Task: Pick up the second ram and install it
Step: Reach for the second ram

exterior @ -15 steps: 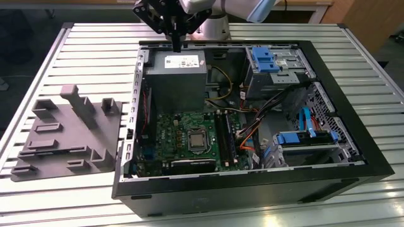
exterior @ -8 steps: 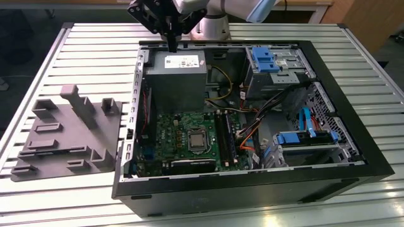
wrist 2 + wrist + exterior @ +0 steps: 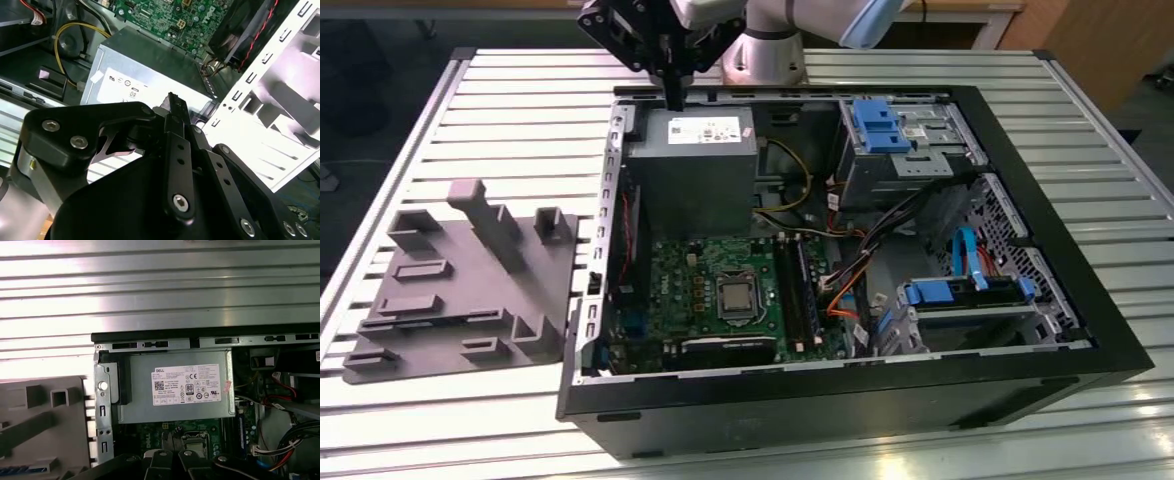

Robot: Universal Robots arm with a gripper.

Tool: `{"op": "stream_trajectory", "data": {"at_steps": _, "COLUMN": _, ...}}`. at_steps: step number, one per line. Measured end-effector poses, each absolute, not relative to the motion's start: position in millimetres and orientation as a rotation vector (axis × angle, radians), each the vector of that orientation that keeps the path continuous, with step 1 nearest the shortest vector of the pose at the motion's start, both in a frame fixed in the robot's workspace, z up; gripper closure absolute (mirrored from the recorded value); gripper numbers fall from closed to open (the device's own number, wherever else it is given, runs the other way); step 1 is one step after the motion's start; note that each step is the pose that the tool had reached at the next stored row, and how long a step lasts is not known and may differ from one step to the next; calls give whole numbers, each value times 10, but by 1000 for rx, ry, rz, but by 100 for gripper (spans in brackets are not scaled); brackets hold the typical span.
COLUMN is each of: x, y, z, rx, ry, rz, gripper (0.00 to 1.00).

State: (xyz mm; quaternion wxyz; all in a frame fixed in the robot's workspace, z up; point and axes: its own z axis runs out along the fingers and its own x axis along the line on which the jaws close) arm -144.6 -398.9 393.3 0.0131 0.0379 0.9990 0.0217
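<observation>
Jaws are held together over the power supply (image 3: 691, 170) in the open computer case (image 3: 854, 410), set on the slatted metal worktop (image 3: 520, 110).

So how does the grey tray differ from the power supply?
The tray lies on the table outside the case; the power supply sits inside it. The tray is studded with upright blocks; the power supply is a smooth box with a white label. Both are grey.

We find open air above the power supply (image 3: 691, 160); cables (image 3: 854, 255) crowd the case (image 3: 854, 400) beside it, toward the exterior view's right.
</observation>
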Motion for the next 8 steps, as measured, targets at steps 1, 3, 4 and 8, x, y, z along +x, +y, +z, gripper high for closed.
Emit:
{"op": "stream_trajectory", "data": {"at_steps": 1, "x": -1453, "y": -3989, "z": 3933, "rx": 118, "ry": 3112, "rz": 68, "gripper": 89}}
{"op": "stream_trajectory", "data": {"at_steps": 3, "x": -1464, "y": -3989, "z": 3933, "rx": 118, "ry": 3112, "rz": 68, "gripper": 89}}
{"op": "stream_trajectory", "data": {"at_steps": 4, "x": -1469, "y": -3989, "z": 3933, "rx": 118, "ry": 3113, "rz": 68, "gripper": 89}}
{"op": "stream_trajectory", "data": {"at_steps": 8, "x": -1491, "y": -3989, "z": 3933, "rx": 118, "ry": 3112, "rz": 68, "gripper": 89}}
